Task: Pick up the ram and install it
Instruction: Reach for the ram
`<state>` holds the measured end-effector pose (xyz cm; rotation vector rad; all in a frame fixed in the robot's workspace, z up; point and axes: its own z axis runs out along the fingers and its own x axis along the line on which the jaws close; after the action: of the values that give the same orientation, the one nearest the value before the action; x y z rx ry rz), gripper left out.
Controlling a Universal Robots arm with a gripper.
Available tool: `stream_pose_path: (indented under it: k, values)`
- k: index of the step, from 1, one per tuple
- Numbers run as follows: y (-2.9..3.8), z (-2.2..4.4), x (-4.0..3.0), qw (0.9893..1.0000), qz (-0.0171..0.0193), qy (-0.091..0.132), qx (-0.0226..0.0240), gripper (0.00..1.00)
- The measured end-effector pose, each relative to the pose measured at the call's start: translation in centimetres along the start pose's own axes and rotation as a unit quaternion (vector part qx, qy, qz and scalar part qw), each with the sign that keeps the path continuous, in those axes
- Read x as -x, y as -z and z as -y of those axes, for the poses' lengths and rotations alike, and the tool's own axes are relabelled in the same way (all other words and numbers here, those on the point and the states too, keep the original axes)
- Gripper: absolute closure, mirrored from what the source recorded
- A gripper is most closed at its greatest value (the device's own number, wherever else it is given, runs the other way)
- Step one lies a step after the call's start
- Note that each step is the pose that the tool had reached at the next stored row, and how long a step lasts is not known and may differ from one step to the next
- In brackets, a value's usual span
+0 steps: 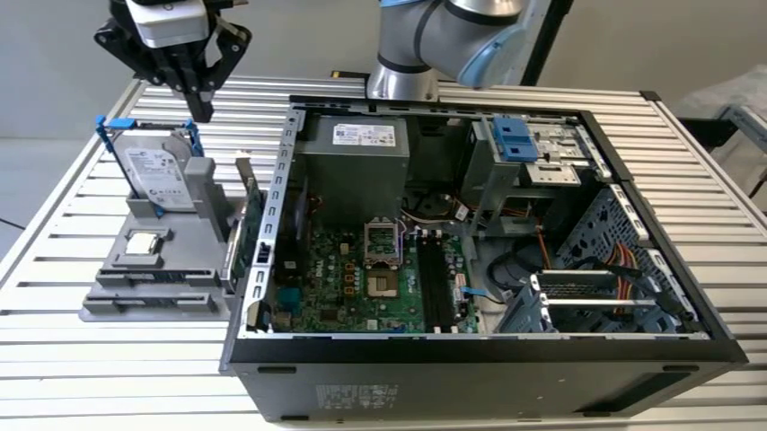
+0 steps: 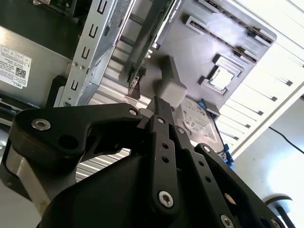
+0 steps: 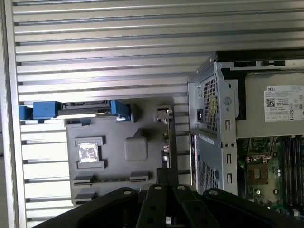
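The slatted metal table [image 1: 72, 180] carries an open computer case [image 1: 480, 377] across its middle and towards the edge on the exterior view's right. The case's far wall is in full view in front of the arm [image 1: 444, 36]. Inside, the grey power supply [image 1: 354, 171] bears a white label [image 1: 363, 135] with small print and a barcode. Below it lies the green motherboard [image 1: 348, 278] with its long black slots [image 1: 434, 287]. Whether anything sits in those slots is hard to make out.

Near the table's edge on the exterior view's left stands a grey fixture [image 1: 156, 301]. The gripper [image 1: 200, 115] hangs above its far end with the fingers clenched together, grasping nothing and touching nothing. Both wrist views show the closed fingertips [image 3: 166, 171] over the fixture.

A hard drive [image 1: 158, 175] in a blue carrier [image 3: 45, 110] stands upright at the fixture's far end, and the print on its label is too small to read. A green expansion card [image 1: 251, 224] stands on edge between the fixture and the case wall. A processor [image 1: 143, 242] lies flat in a square pocket.

The ram [image 3: 111, 179] seems to be the thin strip standing edge-on in the fixture's long slot at the near end. Its chips cannot be made out.
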<state>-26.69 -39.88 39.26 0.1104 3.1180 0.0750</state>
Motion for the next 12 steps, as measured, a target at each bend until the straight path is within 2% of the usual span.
stream_pose_path:
  k: [12]
  values:
    - [0.03, 0.08, -1.18, 1.0000, 0.0000, 0.000, 0.0000, 1.00]
